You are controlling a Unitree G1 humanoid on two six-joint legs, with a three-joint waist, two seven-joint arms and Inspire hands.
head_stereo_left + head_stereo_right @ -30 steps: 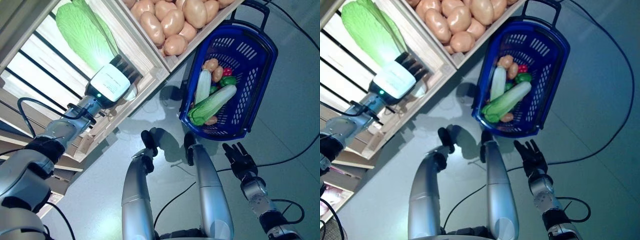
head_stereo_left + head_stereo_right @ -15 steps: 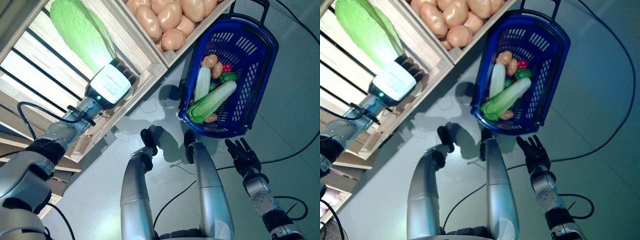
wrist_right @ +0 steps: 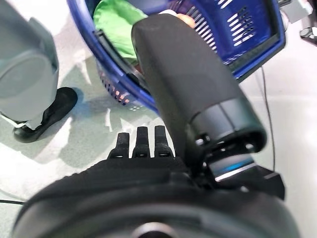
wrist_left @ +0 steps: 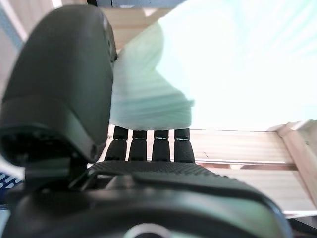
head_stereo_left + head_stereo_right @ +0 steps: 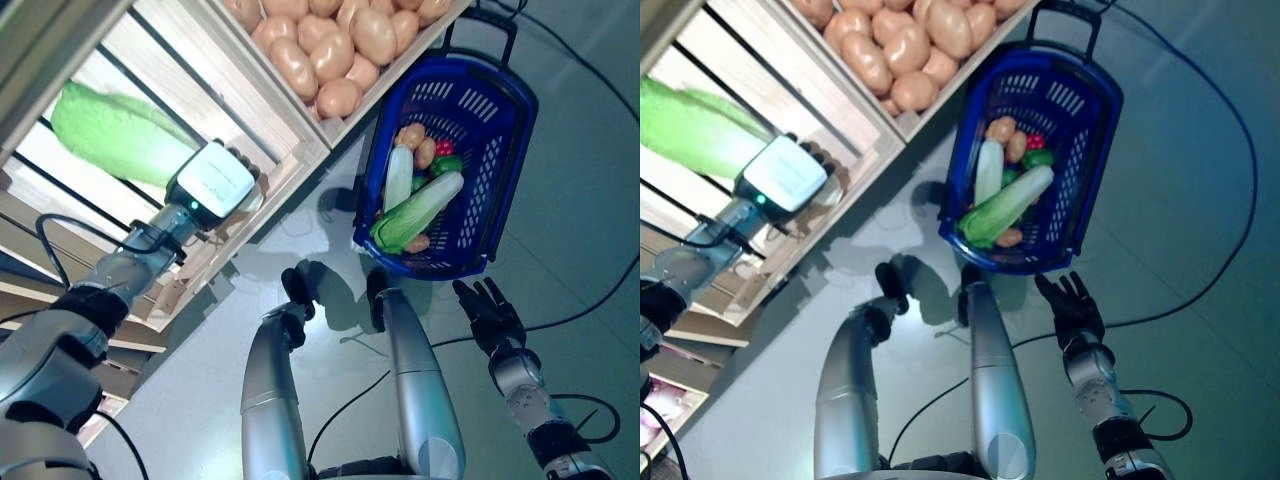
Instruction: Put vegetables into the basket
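My left hand (image 5: 215,180) reaches into the slatted wooden crate (image 5: 280,135) and is shut on a pale green napa cabbage (image 5: 115,135). The left wrist view shows the cabbage (image 4: 223,64) between the thumb (image 4: 64,84) and the curled fingers. A blue plastic basket (image 5: 510,120) stands on the floor to the right. It holds another napa cabbage (image 5: 420,210), a white vegetable (image 5: 398,178), potatoes and red and green peppers. My right hand (image 5: 490,312) hangs open below the basket's near rim, holding nothing.
A second wooden crate full of potatoes (image 5: 335,45) sits between the cabbage crate and the basket. The basket's black handle (image 5: 485,20) sticks out at its far end. Grey floor spreads right of the basket, with black cables across it.
My left hand has closed round the cabbage and swung it, so its leafy end now points left instead of up. The camera has shifted slightly. The right hand has barely moved.
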